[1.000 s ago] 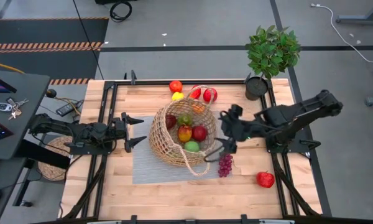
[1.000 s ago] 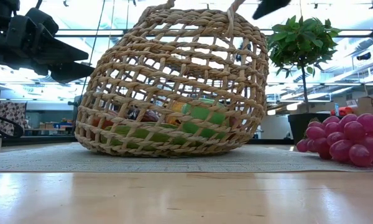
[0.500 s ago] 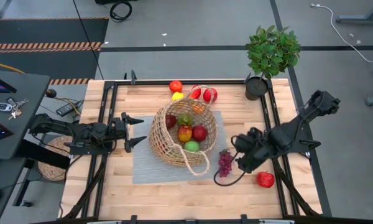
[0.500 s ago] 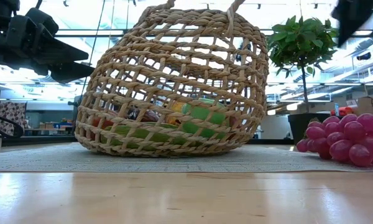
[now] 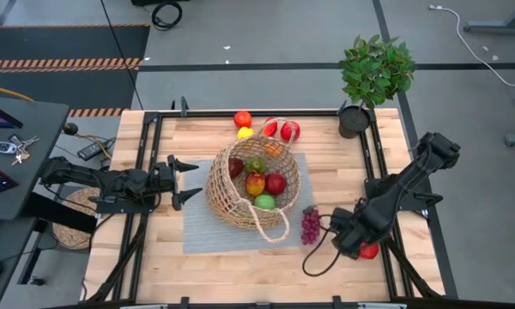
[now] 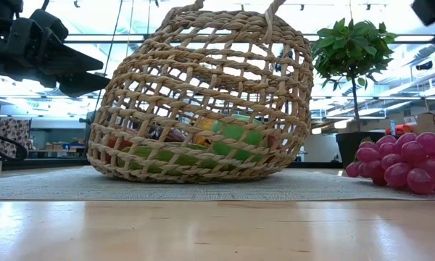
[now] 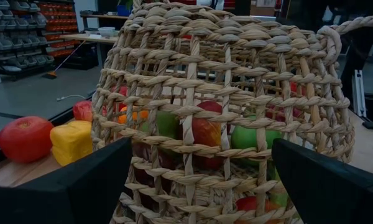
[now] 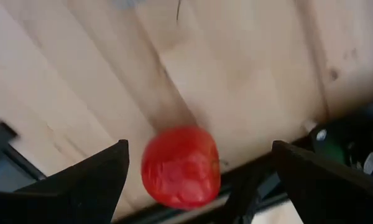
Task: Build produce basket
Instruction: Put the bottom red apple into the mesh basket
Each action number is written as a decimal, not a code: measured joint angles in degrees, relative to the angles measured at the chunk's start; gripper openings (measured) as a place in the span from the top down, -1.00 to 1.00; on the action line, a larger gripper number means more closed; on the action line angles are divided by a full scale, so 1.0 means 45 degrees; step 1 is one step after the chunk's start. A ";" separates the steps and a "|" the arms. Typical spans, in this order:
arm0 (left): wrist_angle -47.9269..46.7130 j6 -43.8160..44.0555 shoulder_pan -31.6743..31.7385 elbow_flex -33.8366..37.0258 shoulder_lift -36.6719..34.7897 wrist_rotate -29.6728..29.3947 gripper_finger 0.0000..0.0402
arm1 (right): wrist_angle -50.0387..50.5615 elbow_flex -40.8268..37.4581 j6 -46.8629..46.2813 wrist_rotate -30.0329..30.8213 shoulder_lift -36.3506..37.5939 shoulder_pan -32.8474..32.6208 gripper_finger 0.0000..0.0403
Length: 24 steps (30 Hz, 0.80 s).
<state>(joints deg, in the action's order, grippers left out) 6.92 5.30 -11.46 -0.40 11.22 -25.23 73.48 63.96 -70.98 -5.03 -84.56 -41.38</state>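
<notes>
I have the basket (image 5: 252, 192) sitting on the grey mat (image 5: 202, 232) in the middle of the table (image 5: 240, 266), tipped a little so its mouth faces up and its looped handle hangs over the near rim. That keeps it open to both arms. Several pieces of produce already lie inside: a red apple (image 5: 275, 184), a green apple (image 5: 264, 202), an orange-red piece and a dark one by the wall. More wait outside: a red tomato-like piece (image 5: 242, 118) and a yellow bell pepper behind the basket, two red pieces (image 5: 289, 130) just beside its far rim, and the purple grapes (image 5: 311, 226) on the mat at its right edge.

The one I judge I am going for is the loose red fruit (image 8: 181, 167) near the table's right edge, well apart from the basket. My right tool (image 5: 350, 239) hangs over it, the arm stretched out low from its base, wrist turned down. In the right wrist view the fruit sits between the two dark fingers (image 8: 81, 186), which stand wide and released, holding nothing.

My left tool (image 5: 184, 180) waits just left of the basket, arm lying level, also released and pointing at the wicker wall, ready to steady it if needed.
</notes>
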 joint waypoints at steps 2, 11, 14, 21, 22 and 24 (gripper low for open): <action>-0.0002 0.0000 0.0001 0.0000 0.0000 0.0000 -0.96 | 0.0038 0.0000 0.0197 -0.0424 -0.0446 -0.0290 -0.97; -0.0005 -0.0005 -0.0001 0.0000 0.0000 -0.0003 -0.96 | 0.1479 0.0000 0.2860 -0.3544 -0.2418 -0.1439 -0.96; -0.0001 -0.0001 0.0001 0.0000 0.0000 0.0000 -0.96 | 0.1478 0.0000 0.3540 -0.4050 -0.2952 -0.1616 -0.93; 0.0000 0.0000 -0.0001 0.0000 0.0000 0.0000 -0.96 | 0.1403 0.0005 0.4811 -0.3266 -0.4239 -0.1783 -0.78; -0.0003 -0.0001 -0.0001 0.0000 0.0000 0.0000 -0.96 | 0.1352 0.0005 0.5038 -0.3133 -0.4413 -0.1777 -0.77; 0.0000 -0.0001 0.0000 0.0000 0.0000 0.0000 -0.96 | 0.1305 0.0005 0.5231 -0.2954 -0.4687 -0.1623 -0.74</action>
<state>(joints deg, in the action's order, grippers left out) 6.92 5.30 -11.46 -0.40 11.22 -25.23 79.35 63.99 -47.44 -18.32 -105.65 -48.68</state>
